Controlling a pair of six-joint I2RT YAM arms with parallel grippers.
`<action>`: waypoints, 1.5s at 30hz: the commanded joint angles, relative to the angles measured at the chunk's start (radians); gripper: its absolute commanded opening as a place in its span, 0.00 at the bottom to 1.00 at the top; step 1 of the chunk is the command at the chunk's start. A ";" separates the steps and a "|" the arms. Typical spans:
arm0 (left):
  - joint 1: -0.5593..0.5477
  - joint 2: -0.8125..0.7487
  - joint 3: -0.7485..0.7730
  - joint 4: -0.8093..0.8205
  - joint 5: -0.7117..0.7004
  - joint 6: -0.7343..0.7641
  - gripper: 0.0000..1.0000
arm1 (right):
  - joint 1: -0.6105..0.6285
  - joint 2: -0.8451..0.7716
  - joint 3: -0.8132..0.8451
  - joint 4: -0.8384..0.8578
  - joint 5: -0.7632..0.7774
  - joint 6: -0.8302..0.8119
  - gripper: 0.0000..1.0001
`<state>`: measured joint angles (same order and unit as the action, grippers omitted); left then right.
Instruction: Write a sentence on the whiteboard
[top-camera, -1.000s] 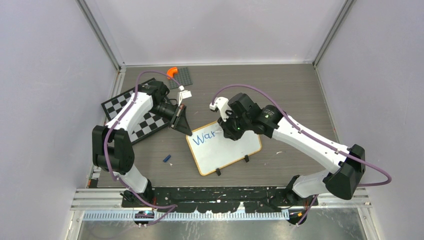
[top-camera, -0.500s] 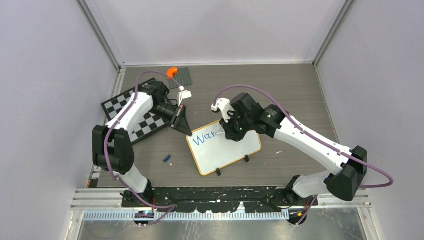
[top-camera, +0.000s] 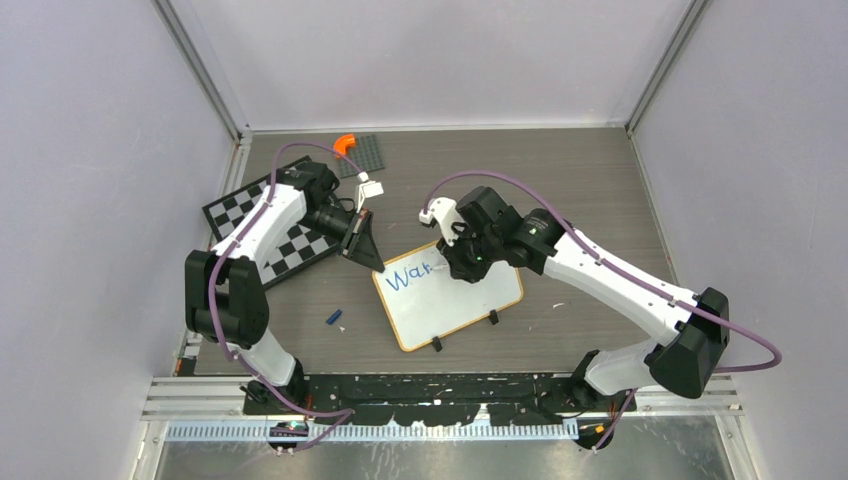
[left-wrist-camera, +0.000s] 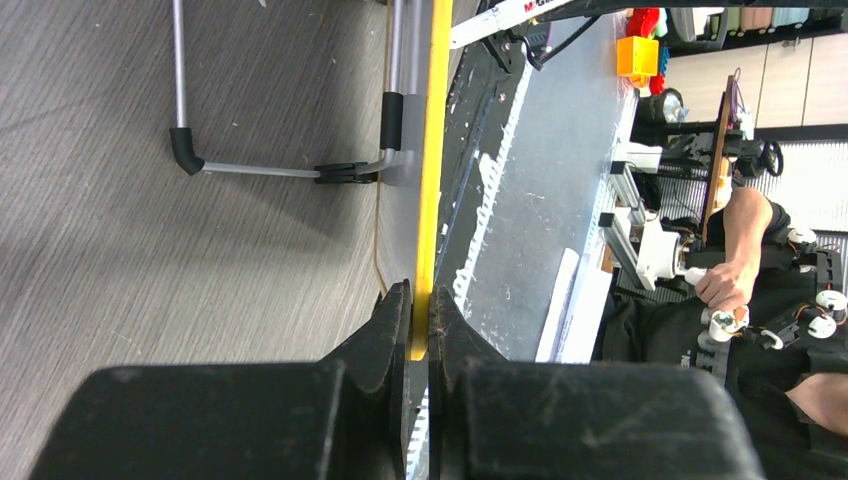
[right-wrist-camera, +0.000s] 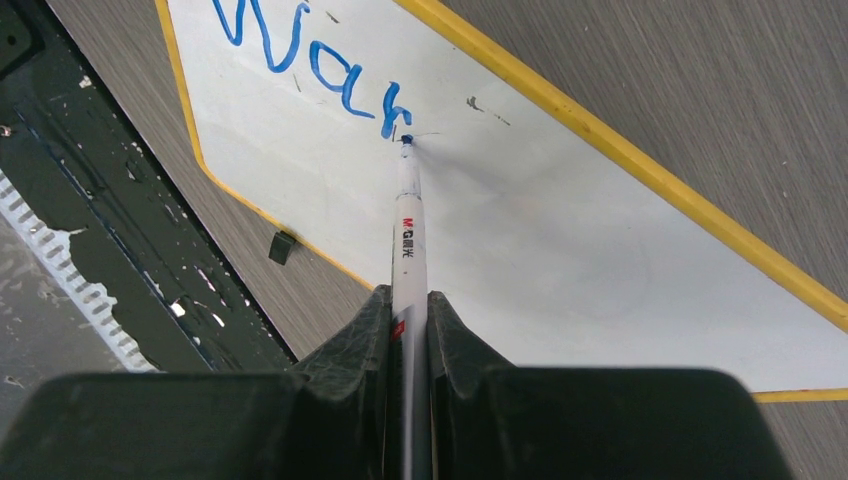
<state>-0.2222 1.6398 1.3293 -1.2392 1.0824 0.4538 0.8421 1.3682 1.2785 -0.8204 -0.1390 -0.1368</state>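
The whiteboard (top-camera: 455, 300) lies mid-table, white with a yellow rim (left-wrist-camera: 432, 150) and black feet. Blue letters "War" of the sentence (top-camera: 412, 273) run along its far left part (right-wrist-camera: 310, 65). My left gripper (top-camera: 377, 264) is shut on the board's far-left corner; the left wrist view shows the yellow rim pinched between both fingers (left-wrist-camera: 420, 305). My right gripper (top-camera: 450, 262) is shut on a white marker (right-wrist-camera: 408, 230), whose blue tip touches the board just after the last letter.
A black-and-white checkered board (top-camera: 275, 235) lies under the left arm. A grey studded plate (top-camera: 362, 152) with an orange piece (top-camera: 345, 143) sits at the back. A small blue cap (top-camera: 334, 317) lies left of the whiteboard.
The right gripper and marker shifted slightly back and forth at the end of "War". The left arm holds still.
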 joint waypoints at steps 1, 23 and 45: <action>-0.016 0.021 0.010 0.010 -0.029 0.007 0.00 | -0.011 0.008 0.051 0.029 0.041 -0.009 0.00; -0.017 0.030 0.014 0.010 -0.035 0.005 0.00 | -0.055 -0.046 -0.029 0.016 0.006 0.014 0.00; -0.017 0.031 0.014 0.010 -0.038 0.003 0.00 | -0.085 -0.012 0.063 0.016 0.031 -0.009 0.00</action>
<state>-0.2249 1.6501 1.3293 -1.2499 1.0817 0.4534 0.7708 1.3552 1.3071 -0.8356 -0.1413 -0.1307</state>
